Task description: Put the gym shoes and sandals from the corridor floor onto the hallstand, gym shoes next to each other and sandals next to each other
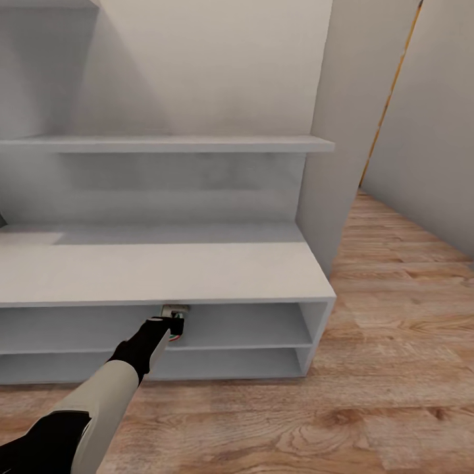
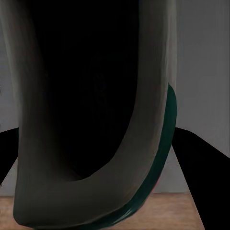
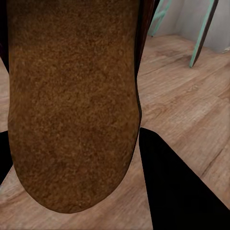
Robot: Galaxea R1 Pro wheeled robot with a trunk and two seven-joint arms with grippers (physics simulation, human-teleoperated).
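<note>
the pale grey hallstand (image 1: 164, 270) stands on the wood-plank corridor floor (image 1: 395, 368), its worktop bare above two open shelf levels. the left arm reaches to the upper shelf opening, where the left hand (image 1: 175, 320) grips a gym shoe (image 2: 143, 158), cream with a green stripe, just under the worktop edge. the right hand (image 3: 76, 206) seems closed on a brown sandal (image 3: 72, 100), hanging over the floor near a teal-framed mirror (image 3: 201, 33)
</note>
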